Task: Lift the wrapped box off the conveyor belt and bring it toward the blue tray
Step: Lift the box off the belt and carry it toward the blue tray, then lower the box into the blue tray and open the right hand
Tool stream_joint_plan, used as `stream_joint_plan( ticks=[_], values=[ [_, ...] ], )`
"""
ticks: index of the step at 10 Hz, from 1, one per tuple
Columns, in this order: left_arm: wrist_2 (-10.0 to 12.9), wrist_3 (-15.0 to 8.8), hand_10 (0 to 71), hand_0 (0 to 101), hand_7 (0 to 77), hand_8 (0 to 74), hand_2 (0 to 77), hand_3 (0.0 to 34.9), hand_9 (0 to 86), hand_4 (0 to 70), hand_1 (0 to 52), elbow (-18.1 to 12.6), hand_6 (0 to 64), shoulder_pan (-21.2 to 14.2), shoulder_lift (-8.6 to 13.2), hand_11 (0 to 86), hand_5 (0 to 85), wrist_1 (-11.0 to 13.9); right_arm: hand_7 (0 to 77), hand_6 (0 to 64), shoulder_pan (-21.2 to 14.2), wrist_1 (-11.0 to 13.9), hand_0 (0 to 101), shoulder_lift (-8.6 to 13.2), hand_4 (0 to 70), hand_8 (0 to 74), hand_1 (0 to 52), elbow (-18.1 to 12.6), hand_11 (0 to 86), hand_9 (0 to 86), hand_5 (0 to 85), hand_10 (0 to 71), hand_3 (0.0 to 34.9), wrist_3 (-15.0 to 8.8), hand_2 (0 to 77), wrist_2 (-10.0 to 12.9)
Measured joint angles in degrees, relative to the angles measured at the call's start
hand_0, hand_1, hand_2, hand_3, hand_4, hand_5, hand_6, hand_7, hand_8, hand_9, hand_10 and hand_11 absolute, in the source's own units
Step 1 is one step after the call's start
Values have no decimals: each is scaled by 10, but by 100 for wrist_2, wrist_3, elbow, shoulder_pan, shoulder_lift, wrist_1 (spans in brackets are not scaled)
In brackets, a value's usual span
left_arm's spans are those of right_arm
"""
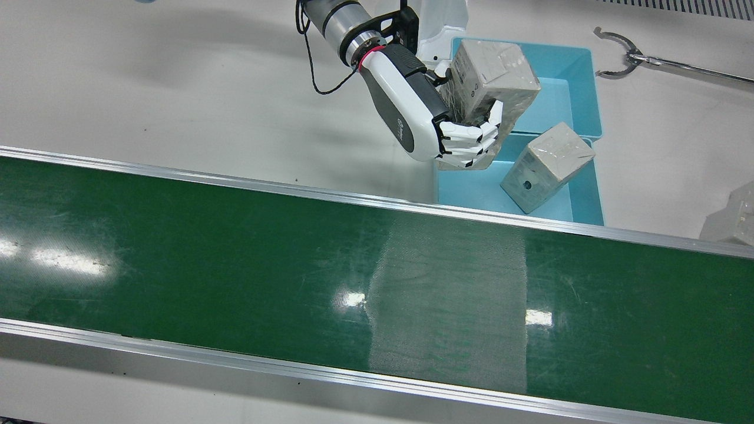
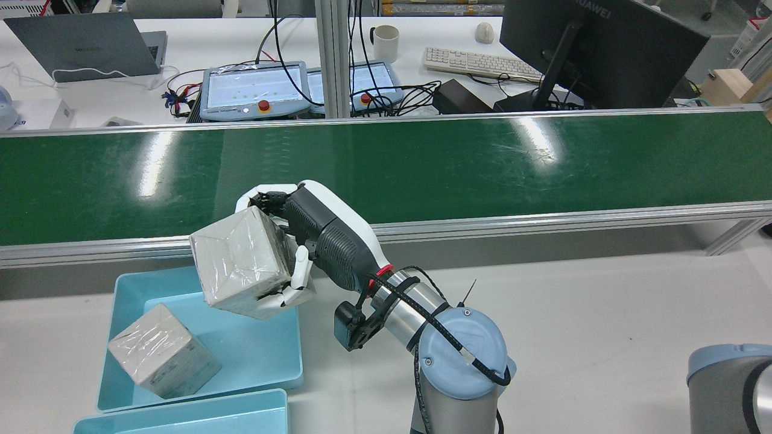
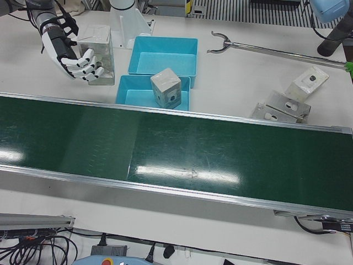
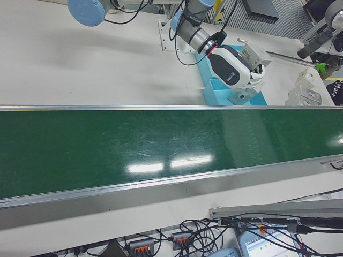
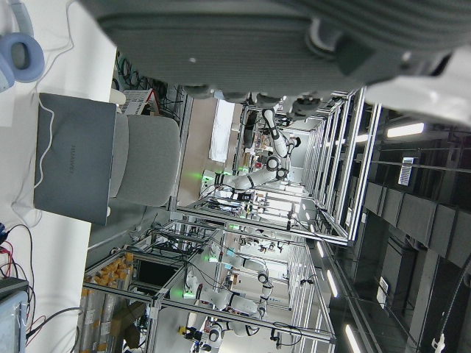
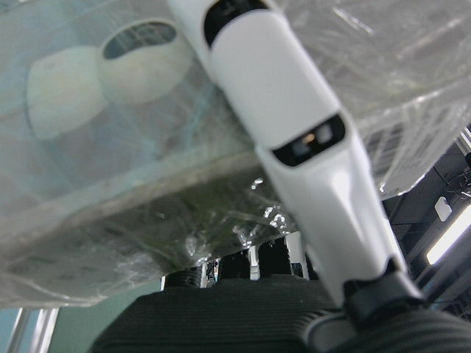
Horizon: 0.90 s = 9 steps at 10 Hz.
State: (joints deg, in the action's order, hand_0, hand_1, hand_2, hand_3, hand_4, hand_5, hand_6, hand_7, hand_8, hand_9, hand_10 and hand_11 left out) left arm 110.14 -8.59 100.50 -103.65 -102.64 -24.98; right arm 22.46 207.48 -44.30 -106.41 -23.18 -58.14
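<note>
My right hand (image 1: 412, 100) is shut on the wrapped box (image 1: 492, 68), a grey carton under clear film, and holds it tilted in the air. In the rear view the right hand (image 2: 319, 241) keeps the box (image 2: 241, 259) above the belt-side corner of the blue tray (image 2: 265, 355). A white finger (image 6: 294, 132) presses across the film of the box (image 6: 118, 169) in the right hand view. The green conveyor belt (image 1: 235, 247) carries nothing. The left hand view shows a blurred dark part of my left hand (image 5: 294, 44), with the lab beyond it.
A second wrapped box (image 1: 548, 168) lies in the near blue tray (image 1: 465, 191); another blue tray (image 1: 580, 76) adjoins it. A metal grabber stick (image 1: 624, 56) and more wrapped boxes (image 3: 278, 107) lie on the white table. Desks with screens stand past the belt.
</note>
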Motion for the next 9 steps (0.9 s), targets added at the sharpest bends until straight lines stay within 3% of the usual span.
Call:
stream_joint_plan(
  ticks=[2,3,4,6,7,8,9],
  values=[
    [0,0,5,0,5,5,11,0,0,0,0,0,0,0,0,0,11,0,513,376,-69,-292,523,78,453,322,5,342,475,687,436,371,29,-10,382,-162],
    [0,0,5,0,5,5,11,0,0,0,0,0,0,0,0,0,11,0,496,338,-109,-394,593,122,420,322,16,461,480,687,409,338,19,-11,355,-216],
    [0,0,5,0,5,5,11,0,0,0,0,0,0,0,0,0,11,0,365,169,-133,-439,544,187,251,322,16,533,355,687,245,131,61,-11,355,-247],
    [0,0,0,0,5,5,11,0,0,0,0,0,0,0,0,0,11,0,365,169,-162,-476,544,311,251,322,16,606,355,687,245,131,61,-11,355,-274],
    [0,0,5,0,5,5,5,0,0,0,0,0,0,0,0,0,11,0,213,55,-164,-478,448,347,120,180,284,622,16,573,180,0,177,-11,16,-280],
    [0,0,0,0,5,5,5,0,0,0,0,0,0,0,0,0,11,0,213,55,-164,-480,448,367,120,180,284,631,16,573,180,0,177,-11,16,-283],
    [0,0,0,0,5,5,11,0,0,0,0,0,0,0,0,0,11,0,256,55,-164,-480,456,380,131,87,229,632,16,529,185,0,171,-11,120,-285]
  ],
)
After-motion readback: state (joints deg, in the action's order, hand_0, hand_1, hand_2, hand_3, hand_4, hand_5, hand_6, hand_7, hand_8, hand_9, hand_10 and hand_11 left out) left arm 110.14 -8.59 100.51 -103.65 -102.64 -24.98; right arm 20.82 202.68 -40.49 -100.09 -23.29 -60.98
